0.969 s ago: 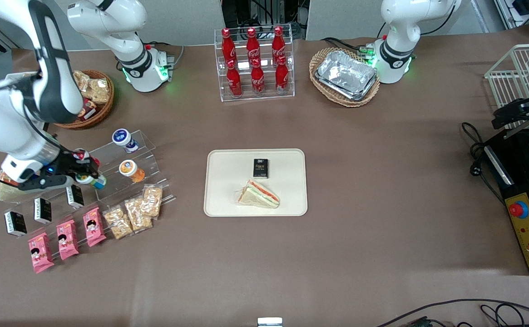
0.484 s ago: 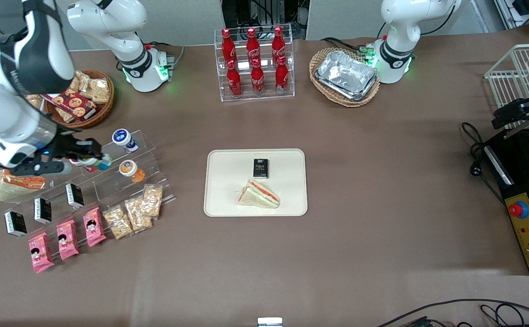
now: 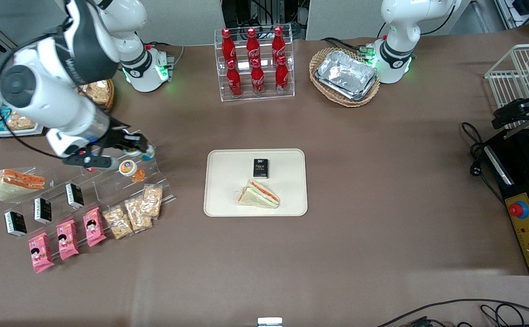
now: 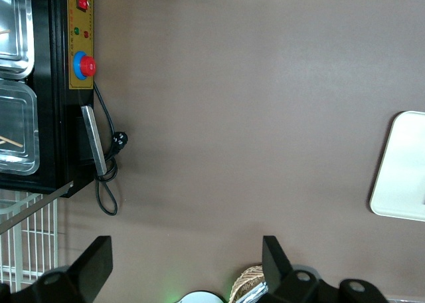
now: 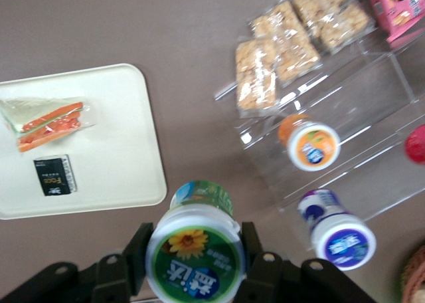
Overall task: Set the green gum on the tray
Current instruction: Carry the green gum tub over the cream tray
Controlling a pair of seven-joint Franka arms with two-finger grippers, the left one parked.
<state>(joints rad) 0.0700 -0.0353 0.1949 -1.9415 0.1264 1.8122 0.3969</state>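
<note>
Green gum sat clamped between the two fingers of the tool, lifted clear of the worktop. In the wrist view its round white-and-green lid faced the camera, with the body running away from the lens, so the long axis lay along the tool's own axis. From the front the tool hung above the upper steps of the clear acrylic stand, with the gum showing only as a small teal bit at the fingertips, its axis standing nearly upright and the body end pointing down.

Just beside, on the stand: orange-lidded bottle, and in the wrist view the blue-lidded bottle near it. Granola bar packs lay on the stand's front steps.

Tray well apart from the tool, toward the middle of the worktop, carrying a wrapped sandwich and a small black packet. Gum not on the tray yet.
</note>
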